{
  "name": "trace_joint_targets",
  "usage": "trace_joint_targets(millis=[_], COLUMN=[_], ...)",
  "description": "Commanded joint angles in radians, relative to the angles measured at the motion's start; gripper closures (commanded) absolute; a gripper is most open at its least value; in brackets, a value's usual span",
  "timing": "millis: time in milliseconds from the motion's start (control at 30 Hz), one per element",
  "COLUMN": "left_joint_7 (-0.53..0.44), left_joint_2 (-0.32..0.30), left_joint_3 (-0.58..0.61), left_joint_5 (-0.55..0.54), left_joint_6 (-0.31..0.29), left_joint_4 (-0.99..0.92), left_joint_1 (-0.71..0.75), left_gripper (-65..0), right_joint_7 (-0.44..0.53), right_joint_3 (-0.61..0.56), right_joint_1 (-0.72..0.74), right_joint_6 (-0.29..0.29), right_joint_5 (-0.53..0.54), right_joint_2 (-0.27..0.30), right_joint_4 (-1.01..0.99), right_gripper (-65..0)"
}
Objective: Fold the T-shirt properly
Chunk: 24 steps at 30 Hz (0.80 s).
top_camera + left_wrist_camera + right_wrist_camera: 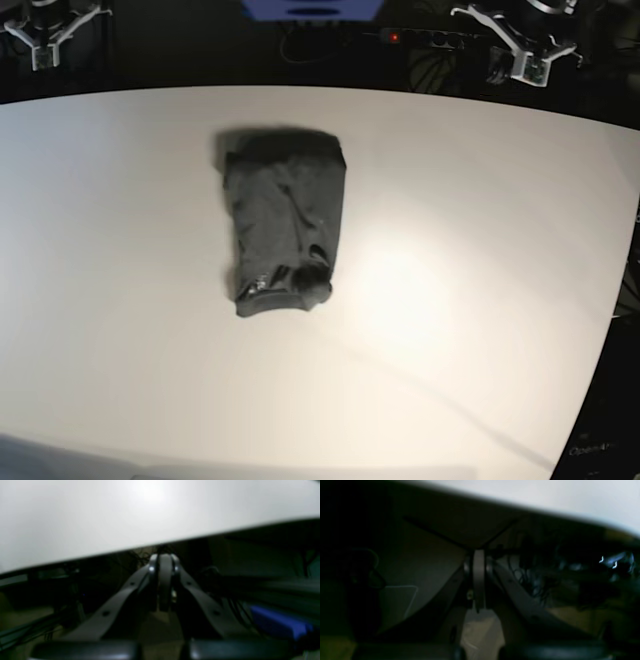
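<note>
The dark charcoal T-shirt [285, 220] lies on the white table [480, 250] as a narrow upright rectangle, left of centre, with a bunched, wrinkled lower end. Both grippers are off the table beyond its far edge and well away from the cloth. My left gripper [515, 62] sits at the top right of the base view, and in its wrist view it [163, 555] is shut and empty, just short of the table edge [125, 517]. My right gripper [42, 50] sits at the top left. Its wrist view shows it [478, 552] shut with nothing held, below the table edge [570, 497].
A blue object [312, 8] and a power strip with a red light [420, 37] lie behind the far edge, among dark cables. A blue block [280, 623] shows low right in the left wrist view. The table's right edge curves away to a dark floor.
</note>
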Motion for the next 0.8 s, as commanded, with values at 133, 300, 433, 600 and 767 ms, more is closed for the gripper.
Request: trace_joint_targets(millis=[133, 300, 433, 600, 767], left_joint_7=[-0.035, -0.177, -0.245, -0.266, -0.398], left_joint_2=[-0.012, -0.005, -0.001, 0.038, 0.041], left_joint_3=[-0.011, -0.006, 0.037, 0.11, 0.221], left_joint_5=[0.002, 0.002, 0.002, 0.004, 0.002], left_joint_6=[0.004, -0.018, -0.141, -0.216, -0.251], left_joint_4=[-0.072, -0.35, -0.56, -0.838, -1.141], left_joint_1=[0.089, 0.078, -0.007, -0.162, -0.331], left_gripper=[-1.8, -1.8, -1.8, -1.8, -1.8], right_joint_7=[0.092, 0.191, 0.253, 0.294, 0.354], right_joint_3=[0.127, 0.152, 0.155, 0.153, 0.144], right_joint_1=[-0.012, -0.009, 0.029, 0.086, 0.146], right_joint_6=[-0.007, -0.007, -0.007, -0.007, -0.007], right_joint_5=[0.011, -0.008, -0.049, -0.061, -0.063], right_joint_2=[-0.005, 0.038, 0.105, 0.219, 0.325], right_joint_4=[-0.128, -0.379, -0.637, -0.921, -1.174], right_gripper=[-0.1, -0.1, -0.3, -0.4, -0.6])
